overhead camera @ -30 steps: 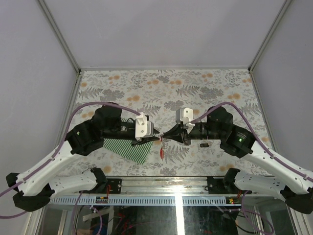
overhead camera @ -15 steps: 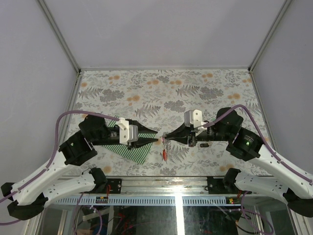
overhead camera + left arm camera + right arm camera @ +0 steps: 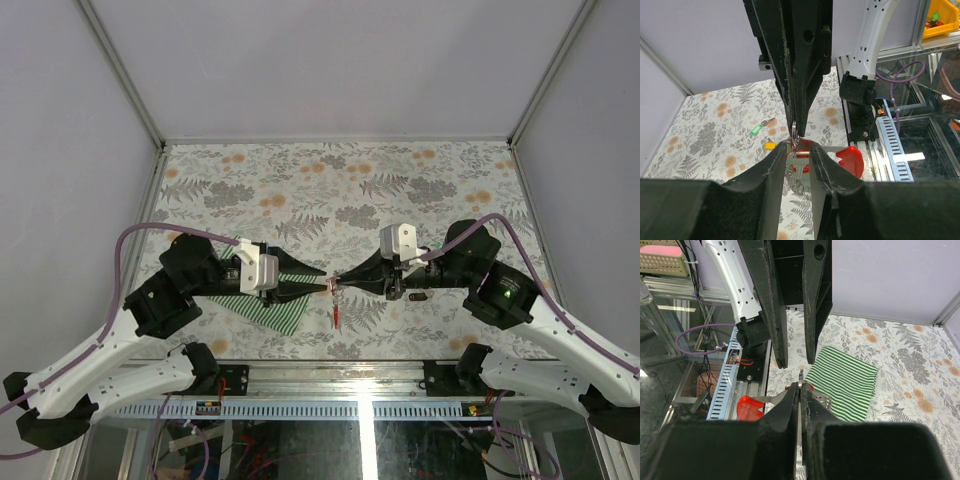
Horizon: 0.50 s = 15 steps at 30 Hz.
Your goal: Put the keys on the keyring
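From above, the two arms meet tip to tip over the near middle of the flowered table. The left gripper points right and the right gripper points left. The keyring is between them, with its red tag hanging down toward the near edge.

The right wrist view shows what the top view cannot: the right fingers are pressed together on the thin ring. It also shows the left gripper's jaws standing apart just beyond the ring. In the left wrist view, the ring's flat metal piece lies in the gap between those jaws, but I cannot tell whether they touch it.

That view also shows the keys on the table below the right arm: a yellow one, a green one and a dark one. From above, only the dark one and the green one show.

The striped cloth lies under the left arm, close to the near edge. Beyond both arms, open tabletop runs to the far wall.
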Each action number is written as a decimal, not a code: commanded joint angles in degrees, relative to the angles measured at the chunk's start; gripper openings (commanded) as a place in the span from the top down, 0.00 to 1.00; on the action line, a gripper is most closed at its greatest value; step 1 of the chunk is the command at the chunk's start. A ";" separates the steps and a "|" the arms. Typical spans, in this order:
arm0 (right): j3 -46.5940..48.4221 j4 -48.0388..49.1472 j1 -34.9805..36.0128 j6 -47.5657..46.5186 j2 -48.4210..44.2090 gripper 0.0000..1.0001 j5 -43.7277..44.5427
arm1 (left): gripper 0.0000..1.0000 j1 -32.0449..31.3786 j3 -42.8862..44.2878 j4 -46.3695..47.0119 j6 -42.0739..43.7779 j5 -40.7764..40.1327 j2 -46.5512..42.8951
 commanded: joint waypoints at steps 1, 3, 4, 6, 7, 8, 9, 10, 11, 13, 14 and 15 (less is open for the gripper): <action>1.25 5.50 -0.01 0.70 -1.65 1.00 -1.63 | 0.75 -0.29 -0.42 3.93 -0.79 1.95 0.34; 1.29 5.68 -0.01 0.73 -1.73 1.00 -1.71 | 0.75 -0.27 -0.48 3.93 -0.83 2.01 0.56; 1.25 5.73 0.00 0.77 -1.82 1.00 -1.80 | 0.75 -0.23 -0.48 3.93 -0.86 2.10 0.70; 1.25 5.85 -0.01 0.87 -1.87 1.00 -1.85 | 0.76 -0.30 -0.43 3.93 -0.91 2.13 0.91; 1.26 5.89 0.03 0.97 -1.87 1.00 -1.93 | 0.76 -0.30 -0.42 3.93 -0.90 2.07 1.02; 1.25 5.97 0.01 0.89 -1.85 1.00 -1.97 | 0.77 -0.30 -0.42 3.93 -0.96 2.06 1.20; 1.26 5.99 -0.01 1.02 -1.91 1.00 -2.06 | 0.77 -0.28 -0.34 3.93 -1.05 2.16 1.26; 1.25 6.00 0.01 0.97 -1.92 1.00 -2.14 | 0.78 -0.23 -0.32 3.93 -1.06 2.18 1.36; 1.29 6.00 0.04 1.03 -1.84 1.00 -2.27 | 0.78 -0.27 -0.17 3.93 -1.02 2.21 1.44; 1.24 6.08 0.01 1.11 -1.84 1.00 -2.32 | 0.83 -0.23 0.02 3.93 -1.06 2.29 1.64; 1.19 6.08 0.02 1.11 -1.90 1.00 -2.31 | 0.85 -0.29 0.08 3.92 -1.02 2.30 1.78; 1.13 6.17 0.00 1.13 -1.87 1.00 -2.34 | 0.87 -0.23 0.11 3.88 -1.06 2.29 1.85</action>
